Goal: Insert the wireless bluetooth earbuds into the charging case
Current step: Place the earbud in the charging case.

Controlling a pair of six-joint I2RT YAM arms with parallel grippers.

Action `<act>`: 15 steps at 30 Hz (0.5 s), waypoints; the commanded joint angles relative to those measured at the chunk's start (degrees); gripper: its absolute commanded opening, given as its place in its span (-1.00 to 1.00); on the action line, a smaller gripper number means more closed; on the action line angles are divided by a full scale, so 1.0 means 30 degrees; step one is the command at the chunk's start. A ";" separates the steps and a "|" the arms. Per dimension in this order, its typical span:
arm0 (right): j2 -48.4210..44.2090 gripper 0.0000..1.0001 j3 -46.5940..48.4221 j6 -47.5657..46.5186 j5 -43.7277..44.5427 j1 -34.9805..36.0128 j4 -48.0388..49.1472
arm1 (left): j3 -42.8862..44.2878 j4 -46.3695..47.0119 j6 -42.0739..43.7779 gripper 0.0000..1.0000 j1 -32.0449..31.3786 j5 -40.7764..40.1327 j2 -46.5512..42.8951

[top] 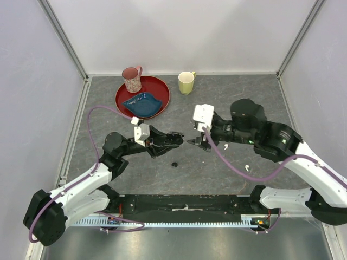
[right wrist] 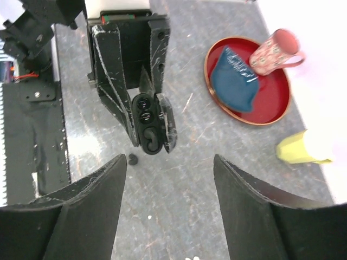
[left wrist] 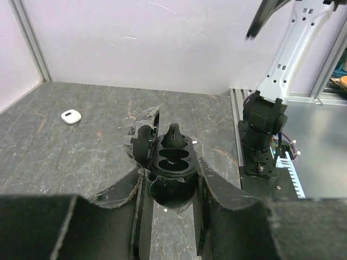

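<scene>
left gripper (top: 174, 140) pinching the black charging case (left wrist: 172, 162), lid open, case between its fingers | one black earbud (left wrist: 173, 134) sticking up from the case's outer end | right gripper (right wrist: 169, 162) spread wide, facing the case, apart from it | small black piece (top: 174, 164) on table beside case

Tray (top: 122, 97) by the tabletop's far edge, left of centre. Mug (top: 132, 79) on its far-left part, dish (top: 142, 104) in its near part. Second mug (top: 186, 83) just right of tray. Charging case (right wrist: 149, 127) mid-tabletop, between left gripper (top: 168, 142) fingers, earbud (left wrist: 173, 135) in it. Right gripper (right wrist: 169, 162) just right of it. Small piece (top: 174, 164) on tabletop, nearward of case.
</scene>
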 commanded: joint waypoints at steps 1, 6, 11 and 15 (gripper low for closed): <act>-0.1818 0.50 -0.1399 0.1863 0.2171 0.0028 0.4028 | -0.0330 0.0419 0.0233 -0.95 -0.0037 -0.1407 -0.0554; -0.2816 0.76 -0.3331 0.5751 0.6412 -0.0059 0.5874 | -0.1149 0.0447 0.0409 -0.95 -0.0037 -0.3427 -0.1372; -0.3284 0.72 -0.6079 0.9478 0.7773 -0.1141 0.5936 | -0.2732 0.0214 0.1255 -0.95 -0.0037 -0.5889 -0.3798; -0.3432 0.63 -0.8106 1.1589 0.5697 -0.4418 0.5994 | -0.3056 -0.1773 0.2049 -0.95 -0.0008 -0.6886 -0.5590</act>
